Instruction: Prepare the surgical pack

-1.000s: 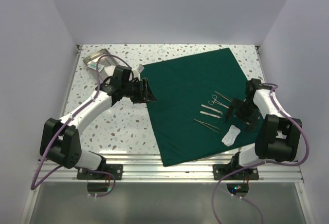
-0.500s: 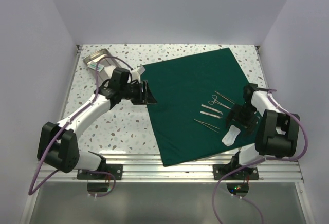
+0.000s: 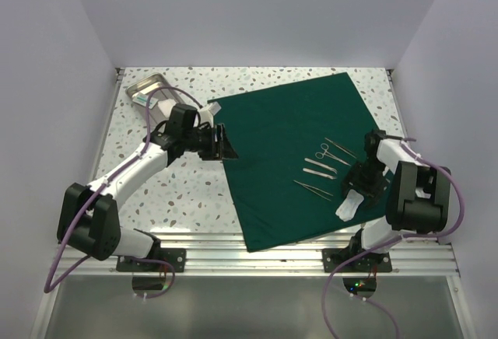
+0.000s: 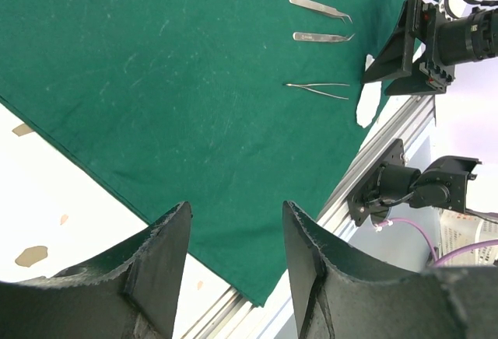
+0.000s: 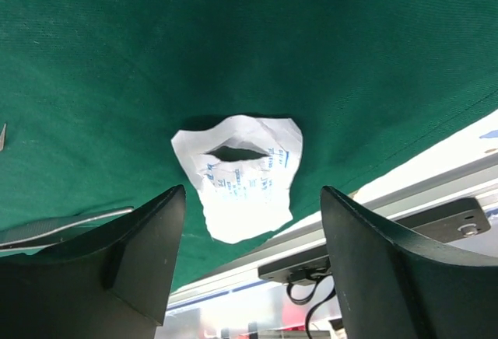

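The dark green drape (image 3: 296, 145) lies flat on the table, its near corner reaching the front rail. Several steel instruments (image 3: 319, 169) lie on its right part. A white paper packet (image 3: 349, 205) lies near the drape's right front edge. My left gripper (image 3: 226, 143) is open and empty, hovering over the drape's left edge (image 4: 93, 160). My right gripper (image 3: 362, 186) is open and empty just above the packet (image 5: 243, 176), one finger on each side of it. The left wrist view shows the drape (image 4: 194, 82), the tweezers (image 4: 317, 88) and the packet (image 4: 367, 106).
A shiny steel tray (image 3: 148, 90) stands at the back left, holding a small packet. The aluminium front rail (image 3: 288, 249) runs just beyond the drape's near corner. Speckled bare table (image 3: 179, 191) lies left of the drape.
My right gripper has moved lower over the white packet. My left gripper has barely shifted at the drape's left edge.
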Tool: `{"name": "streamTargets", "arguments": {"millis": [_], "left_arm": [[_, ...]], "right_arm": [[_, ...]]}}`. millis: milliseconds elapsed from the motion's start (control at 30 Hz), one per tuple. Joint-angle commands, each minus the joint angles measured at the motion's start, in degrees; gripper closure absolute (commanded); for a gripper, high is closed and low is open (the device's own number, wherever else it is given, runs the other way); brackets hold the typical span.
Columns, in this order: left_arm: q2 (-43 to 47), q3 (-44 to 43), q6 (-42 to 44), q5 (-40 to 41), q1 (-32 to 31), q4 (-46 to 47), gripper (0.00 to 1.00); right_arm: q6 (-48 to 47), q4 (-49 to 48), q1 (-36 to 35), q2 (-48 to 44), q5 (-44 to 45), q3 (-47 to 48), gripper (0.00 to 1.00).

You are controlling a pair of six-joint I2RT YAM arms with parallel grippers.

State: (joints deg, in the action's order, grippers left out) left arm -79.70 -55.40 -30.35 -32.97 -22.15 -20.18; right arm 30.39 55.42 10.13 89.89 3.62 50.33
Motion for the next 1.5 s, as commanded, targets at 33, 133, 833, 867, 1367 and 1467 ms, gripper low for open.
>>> {"name": "streamTargets", "arguments": {"millis": [33, 133, 833, 867, 1367, 1467], "left_arm": [[-0.45, 0.46, 1.7, -1.57, 0.0, 2.61, 0.45], [-0.37, 0.46, 1.7, -1.57, 0.18, 2.69, 0.45], [-1.42, 0.55, 0.2, -5.26, 0.36, 3.66, 0.4], [-1.51, 0.55, -0.15, -5.61, 0.36, 4.1, 0.4], [-3.0, 0.2, -12.78, -8.69, -4.21, 15.76, 0.3], [-3.88, -0.32, -15.61, -7.29, -8.68, 21.66, 0.31]], "right_arm": [[3.09, -1.45, -0.9, 0.99, 2.18, -0.23, 0.29], [3.97, -2.15, -1.08, 1.69, 2.27, -0.58, 0.31], [3.8, -2.51, -1.25, 0.38, 2.71, 0.03, 0.55], [3.19, -1.81, -1.25, -0.49, 2.97, 0.47, 0.56], [0.71, 8.83, -12.74, -6.57, -5.01, 21.2, 0.62], [4.49, 8.04, -20.13, -5.78, -10.28, 25.68, 0.62]]}}
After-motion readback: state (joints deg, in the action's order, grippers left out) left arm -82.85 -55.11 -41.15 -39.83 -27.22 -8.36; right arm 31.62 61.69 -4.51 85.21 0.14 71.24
